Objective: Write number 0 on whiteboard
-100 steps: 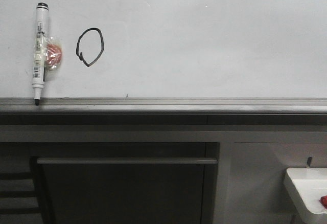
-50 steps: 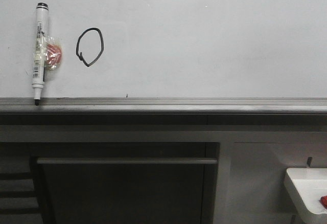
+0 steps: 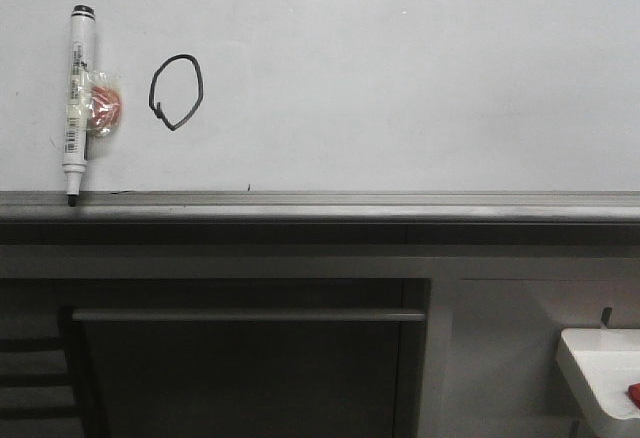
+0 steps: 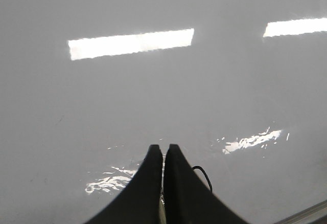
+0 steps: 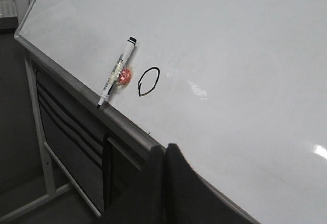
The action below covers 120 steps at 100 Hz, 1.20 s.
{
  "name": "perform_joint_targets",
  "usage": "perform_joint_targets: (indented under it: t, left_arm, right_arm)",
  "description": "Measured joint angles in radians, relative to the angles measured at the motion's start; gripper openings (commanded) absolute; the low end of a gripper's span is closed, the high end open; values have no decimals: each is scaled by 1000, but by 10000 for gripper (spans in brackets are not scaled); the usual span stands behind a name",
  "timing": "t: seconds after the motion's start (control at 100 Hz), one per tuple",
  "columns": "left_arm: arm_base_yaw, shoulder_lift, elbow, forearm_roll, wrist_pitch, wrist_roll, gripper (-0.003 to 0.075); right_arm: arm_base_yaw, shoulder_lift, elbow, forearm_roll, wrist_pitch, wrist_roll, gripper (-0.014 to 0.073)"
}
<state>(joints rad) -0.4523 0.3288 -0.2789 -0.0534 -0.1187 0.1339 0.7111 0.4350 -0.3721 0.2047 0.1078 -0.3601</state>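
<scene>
Well, the number 0 [image 3: 176, 91] sits on the whiteboard [image 3: 420, 88] toward its left side, a thin black loop with a small tail at its lower left. Just left of it a white marker [image 3: 76, 103] stands upright against the board, its tip on the grey ledge [image 3: 350, 201], with a small orange-red blob [image 3: 104, 104] touching it. Both the left gripper [image 4: 163, 152] and the right gripper [image 5: 164, 155] have their jaws pressed together, holding nothing. A white tray [image 3: 600, 368] shows low right.
</scene>
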Motion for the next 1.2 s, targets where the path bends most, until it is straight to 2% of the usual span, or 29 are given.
perform_joint_targets:
  t: [0.18,0.33,0.52,0.68,0.85,0.91,1.06,1.2]
  left_arm:
    - [2,-9,13,-10,-8,0,-20]
    - [47,-95,19,5,66,0,-20]
    - [211,-222,41,32,243,0,-20]
    - [338,-325,119,36,268,-20,-20]
    - [446,-334,237,36,275,-42,-20]
    - [459,-334,276,36,289,-49,-20]
    - [467,-334,280,42,426,-68,-20]
    - [467,-334,280,53,444,-78,-20]
  right_arm:
    - [0,0,0,0,0,0,-55]
    - [0,0,0,0,0,0,-55]
    - [0,0,0,0,0,0,-55]
    - [0,0,0,0,0,0,-55]
    - [0,0,0,0,1,0,-55]
    - [0,0,0,0,1,0,-55]
    - [0,0,0,0,1,-2,-55]
    - [0,0,0,0,1,-2,-55]
